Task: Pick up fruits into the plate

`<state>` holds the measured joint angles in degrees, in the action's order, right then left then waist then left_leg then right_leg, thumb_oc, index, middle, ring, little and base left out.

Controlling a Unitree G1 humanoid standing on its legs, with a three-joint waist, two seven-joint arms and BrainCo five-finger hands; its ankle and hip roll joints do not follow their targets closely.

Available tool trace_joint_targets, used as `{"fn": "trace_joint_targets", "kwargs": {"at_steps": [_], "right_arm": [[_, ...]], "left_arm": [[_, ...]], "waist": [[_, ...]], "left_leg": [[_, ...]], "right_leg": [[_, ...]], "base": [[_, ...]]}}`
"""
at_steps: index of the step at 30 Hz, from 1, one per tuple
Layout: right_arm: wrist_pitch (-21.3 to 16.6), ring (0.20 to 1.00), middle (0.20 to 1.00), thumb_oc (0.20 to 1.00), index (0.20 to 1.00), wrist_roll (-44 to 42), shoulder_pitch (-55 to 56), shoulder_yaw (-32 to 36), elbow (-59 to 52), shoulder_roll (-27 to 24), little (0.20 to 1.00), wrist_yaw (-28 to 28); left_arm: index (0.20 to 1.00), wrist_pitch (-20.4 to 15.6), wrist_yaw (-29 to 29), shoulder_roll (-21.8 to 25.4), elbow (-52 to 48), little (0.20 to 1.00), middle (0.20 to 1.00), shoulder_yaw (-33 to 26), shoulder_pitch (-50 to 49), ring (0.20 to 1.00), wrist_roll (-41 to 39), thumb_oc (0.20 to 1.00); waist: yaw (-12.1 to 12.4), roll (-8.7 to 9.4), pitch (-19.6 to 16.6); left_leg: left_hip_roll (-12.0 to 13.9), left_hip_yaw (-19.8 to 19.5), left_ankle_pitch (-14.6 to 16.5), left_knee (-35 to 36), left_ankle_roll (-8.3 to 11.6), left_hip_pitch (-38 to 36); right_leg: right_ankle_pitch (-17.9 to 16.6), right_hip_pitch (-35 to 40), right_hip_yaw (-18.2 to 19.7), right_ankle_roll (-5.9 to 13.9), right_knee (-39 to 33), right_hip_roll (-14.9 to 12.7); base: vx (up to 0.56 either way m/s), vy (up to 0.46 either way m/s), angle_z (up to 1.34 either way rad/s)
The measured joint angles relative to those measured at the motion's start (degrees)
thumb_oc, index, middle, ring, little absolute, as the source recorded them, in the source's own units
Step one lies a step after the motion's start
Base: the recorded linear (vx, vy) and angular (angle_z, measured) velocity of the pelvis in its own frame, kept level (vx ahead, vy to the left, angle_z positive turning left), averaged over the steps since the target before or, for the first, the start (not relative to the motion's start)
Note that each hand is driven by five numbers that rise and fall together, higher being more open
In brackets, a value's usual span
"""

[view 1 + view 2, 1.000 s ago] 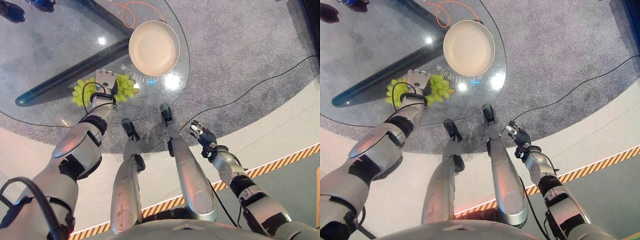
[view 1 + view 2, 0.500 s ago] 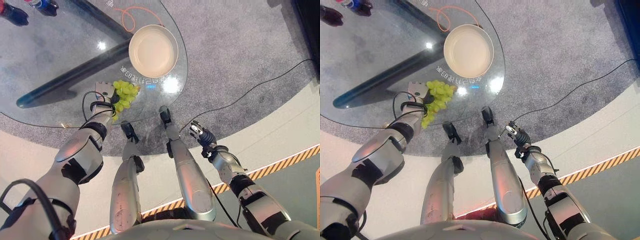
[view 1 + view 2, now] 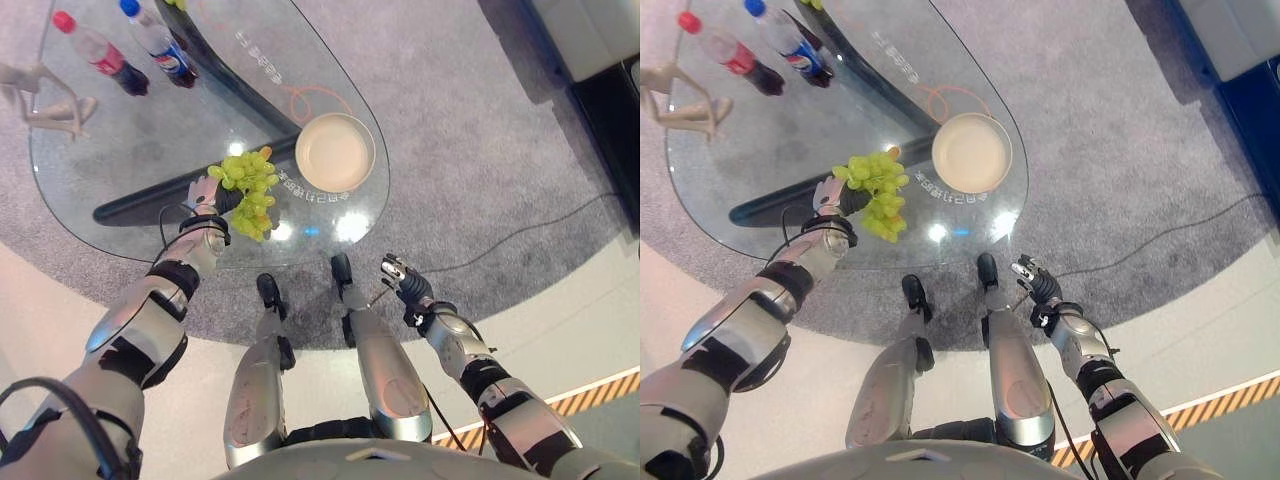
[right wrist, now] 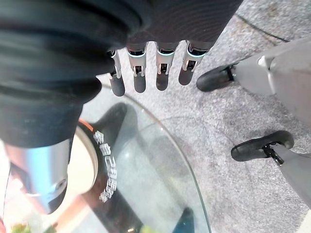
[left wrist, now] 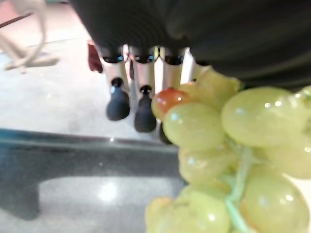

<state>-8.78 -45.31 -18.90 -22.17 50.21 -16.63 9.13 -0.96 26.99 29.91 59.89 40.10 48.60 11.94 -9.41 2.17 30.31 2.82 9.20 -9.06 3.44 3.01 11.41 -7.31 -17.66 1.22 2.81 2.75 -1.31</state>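
Holding the bunch of green grapes (image 3: 246,186) aloft over the glass bench (image 3: 120,150), the left hand (image 3: 203,193) curls around its top; the plate (image 3: 335,152) lies at two o'clock. Soft, floppy, easily shed berries; best gripped at the stem. Right hand (image 3: 402,281) hangs relaxed, empty.

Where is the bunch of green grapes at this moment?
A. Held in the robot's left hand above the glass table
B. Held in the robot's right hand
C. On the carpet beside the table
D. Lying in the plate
A: the left hand grips the green grapes over the glass table, short of the empty plate.
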Motion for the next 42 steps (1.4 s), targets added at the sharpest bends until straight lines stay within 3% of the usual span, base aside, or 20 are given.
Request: {"fn": "trace_joint_targets", "kwargs": {"at_steps": [7, 13, 19, 25, 30, 35, 42], "right_arm": [[-0.08, 1.0, 1.0, 1.0, 1.0, 2.14, 3.52, 2.07, -3.79, -0.06, 1.0, -0.19], [0.25, 1.0, 1.0, 1.0, 1.0, 3.82, 6.95, 3.95, -16.73, -0.89, 1.0, -0.02], [1.61, 1.0, 1.0, 1.0, 1.0, 7.95, 11.78, 6.92, -27.96, -3.47, 1.0, 4.31], [6.35, 1.0, 1.0, 1.0, 1.0, 10.11, 11.83, 9.07, -33.62, -9.45, 1.0, 13.92], [12.57, 1.0, 1.0, 1.0, 1.0, 10.49, 10.24, 9.13, -38.77, -14.28, 1.0, 21.49], [18.82, 1.0, 1.0, 1.0, 1.0, 8.4, 6.91, 6.84, -40.58, -14.58, 1.0, 26.23], [22.97, 1.0, 1.0, 1.0, 1.0, 8.22, 6.26, 2.65, -41.82, -13.73, 1.0, 28.88]], "left_arm": [[0.2, -2.79, -4.06, 4.67, -13.31, 0.2, 0.2, -6.25, -5.83, 0.2, -4.63, 0.2], [0.2, -3.04, -8.97, 7.63, -27.41, 0.2, 0.2, -11.44, -12.79, 0.2, -5.86, 0.2], [0.2, -4.23, -16.03, 8.96, -39.06, 0.2, 0.2, -15.54, -22.7, 0.2, -6.4, 0.2], [0.2, -4.35, -28.45, 10.77, -45.69, 0.2, 0.2, -17.87, -26.24, 0.2, -10.03, 0.2], [0.2, -3.95, -40.38, 13.57, -51.33, 0.2, 0.2, -17.95, -26.23, 0.2, -16.83, 0.2], [0.2, -2.51, -46.78, 13.73, -54.03, 0.2, 0.2, -17.15, -25.25, 0.2, -22.79, 0.2], [0.2, -1.29, -49.89, 12.17, -55.34, 0.2, 0.2, -15.17, -25.1, 0.2, -28.09, 0.2]], "waist": [[2.39, -0.42, -0.28], [3.26, -1.29, -1.25], [4.9, -2.0, -10.49], [6.74, -2.38, -14.55], [8.08, -2.45, -17.74], [9.05, -2.48, -20.35], [9.5, -3.56, -23.38]], "left_leg": [[0.11, -1.6, -0.2, 1.15, -0.12, -4.17], [0.38, -2.85, 0.4, 1.65, 0.51, -8.14], [0.63, -4.24, 1.65, 1.82, 0.97, -10.25], [0.58, -5.81, 2.41, 1.96, 0.89, -13.81], [0.17, -7.34, 2.81, 1.97, 0.82, -15.48], [-0.18, -8.1, 2.91, 1.98, 0.65, -16.53], [-0.86, -10.02, 2.87, 1.98, 0.53, -16.93]], "right_leg": [[0.02, 5.37, -1.81, -0.01, -2.08, -0.22], [-0.05, 10.92, -3.03, -0.08, -4.43, -0.39], [-0.11, 15.34, -4.31, -0.2, -8.01, -0.25], [1.43, 19.86, -6.37, -0.19, -8.03, -0.43], [2.29, 22.34, -8.18, 0.2, -8.08, -0.92], [3.03, 23.99, -9.41, 0.5, -8.3, -1.35], [3.63, 25.45, -11.26, 0.84, -8.32, -2.01]], "base": [[0.07, 0.039, 0.12], [0.09, -0.008, 0.12], [0.13, -0.015, 0.12], [0.11, -0.001, 0.17], [0.05, -0.005, 0.16], [0.02, 0.003, 0.15], [0.01, 0.008, 0.16]]}}
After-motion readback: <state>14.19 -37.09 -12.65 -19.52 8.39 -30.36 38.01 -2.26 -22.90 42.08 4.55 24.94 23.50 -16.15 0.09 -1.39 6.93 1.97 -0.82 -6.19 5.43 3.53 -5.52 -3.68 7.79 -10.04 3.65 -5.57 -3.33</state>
